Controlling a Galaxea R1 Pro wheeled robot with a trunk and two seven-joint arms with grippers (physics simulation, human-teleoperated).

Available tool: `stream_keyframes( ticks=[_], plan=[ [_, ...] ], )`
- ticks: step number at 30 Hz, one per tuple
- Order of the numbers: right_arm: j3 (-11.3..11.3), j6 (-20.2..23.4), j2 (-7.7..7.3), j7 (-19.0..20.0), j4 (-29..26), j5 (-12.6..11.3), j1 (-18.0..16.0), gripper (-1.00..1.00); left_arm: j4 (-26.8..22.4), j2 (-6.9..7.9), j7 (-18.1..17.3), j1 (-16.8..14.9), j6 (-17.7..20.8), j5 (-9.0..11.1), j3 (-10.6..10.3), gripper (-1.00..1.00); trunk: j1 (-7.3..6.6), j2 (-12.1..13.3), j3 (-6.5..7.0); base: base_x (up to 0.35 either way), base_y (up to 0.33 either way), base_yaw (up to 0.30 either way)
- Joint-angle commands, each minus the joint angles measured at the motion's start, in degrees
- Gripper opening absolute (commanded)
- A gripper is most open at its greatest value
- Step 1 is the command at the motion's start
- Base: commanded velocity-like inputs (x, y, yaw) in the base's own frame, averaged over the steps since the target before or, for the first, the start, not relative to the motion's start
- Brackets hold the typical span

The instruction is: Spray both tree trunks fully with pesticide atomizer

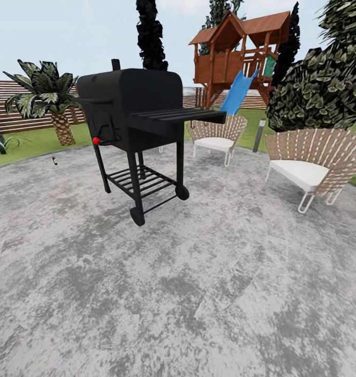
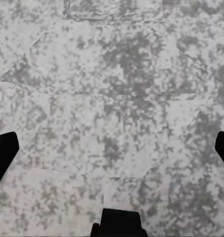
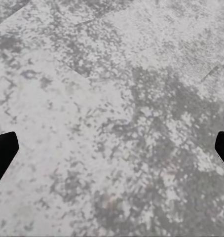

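Left gripper (image 2: 112, 148) first: its two dark fingertips (image 2: 3, 153) sit at opposite edges of the left wrist view, spread wide, nothing between them but mottled grey paving (image 2: 112, 89). A dark piece of the wrist pokes in at the frame edge between them. Right gripper (image 3: 112, 153), same story: black fingertips (image 3: 2, 154) far apart at the two sides of the right wrist view, jaws wide and empty, hanging over blotchy grey stone (image 3: 92, 98) with faint slab joints crossing it.

Out to the head view now. A broad grey patio (image 1: 199, 293) spreads across the whole foreground. Standing on it, left of centre, is a black grill (image 1: 133, 115) on wheels, side shelf sticking out to the right, a red knob low on its left side, a slatted rack underneath. Behind the shelf, a wicker chair (image 1: 217, 137) with a white cushion; a second, bigger chair (image 1: 314, 162) sits at the right edge of the paving. Between them stands a short lamp post (image 1: 259, 135).

And there, left of the grill, near where the paving meets the lawn (image 1: 36, 144): a tiny white-and-red object lying on the stone, likely the atomizer (image 1: 54, 160), though too small to be sure. It is well apart from the grill's legs.

Further back: a short palm (image 1: 49, 99) on the grass at left, a slatted fence (image 1: 10, 112) behind it, a narrow dark cypress (image 1: 151, 34) rising behind the grill, a wooden playhouse (image 1: 241, 50) with a blue slide, and a dense leafy bush (image 1: 319, 89) at right.
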Motion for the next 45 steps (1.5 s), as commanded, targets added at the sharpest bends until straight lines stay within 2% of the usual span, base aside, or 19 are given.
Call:
stream_keyframes(
  ticks=[1,18,45],
  plan=[
    [0.1,-0.1,0.00,-0.3,0.0,0.3,0.0,1.00,0.0,0.01,0.0,0.0,-0.2,0.4,-0.1,1.00,0.03,0.0,-0.05,0.337,0.000,0.013],
    [0.1,-0.1,0.07,-0.3,0.0,0.3,0.0,1.00,0.0,0.01,0.0,0.0,-0.2,0.4,-0.1,1.00,0.03,0.0,-0.05,0.337,0.000,0.020],
    [0.1,-0.1,0.08,-0.3,0.0,0.3,0.0,1.00,0.0,0.01,0.0,0.0,-0.2,0.6,0.0,1.00,0.03,0.0,-0.05,0.337,0.000,0.269]
  ],
)
